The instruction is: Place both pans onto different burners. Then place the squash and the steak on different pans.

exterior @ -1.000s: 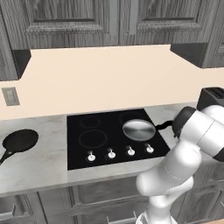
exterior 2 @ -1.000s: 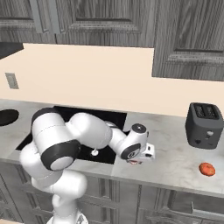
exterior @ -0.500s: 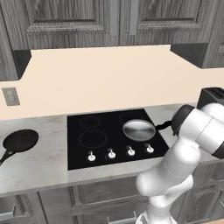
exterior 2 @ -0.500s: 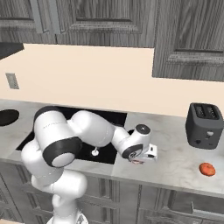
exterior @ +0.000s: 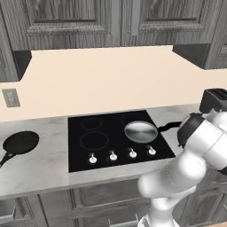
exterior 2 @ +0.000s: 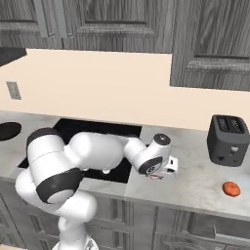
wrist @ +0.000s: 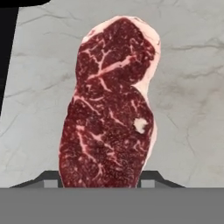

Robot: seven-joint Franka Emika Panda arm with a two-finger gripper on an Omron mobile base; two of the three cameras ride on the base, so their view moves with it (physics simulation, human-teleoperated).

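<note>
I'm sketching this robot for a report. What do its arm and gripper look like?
The arm is glossy white, built of thick rounded segments with dark charcoal bands at the joints, like the black cap on its wrist. The gripper has a white boxy hand; the hand view shows two small dark finger tips. No cables are visible.

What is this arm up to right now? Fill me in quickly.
The white robot arm has its gripper low over the grey marble counter, right of the black glass cooktop, with the flat dark-red marbled steak between its jaws. The shiny silver pan sits on a burner; the matte black pan waits on the counter to the left. The small orange squash lies near the dark toaster.
</note>
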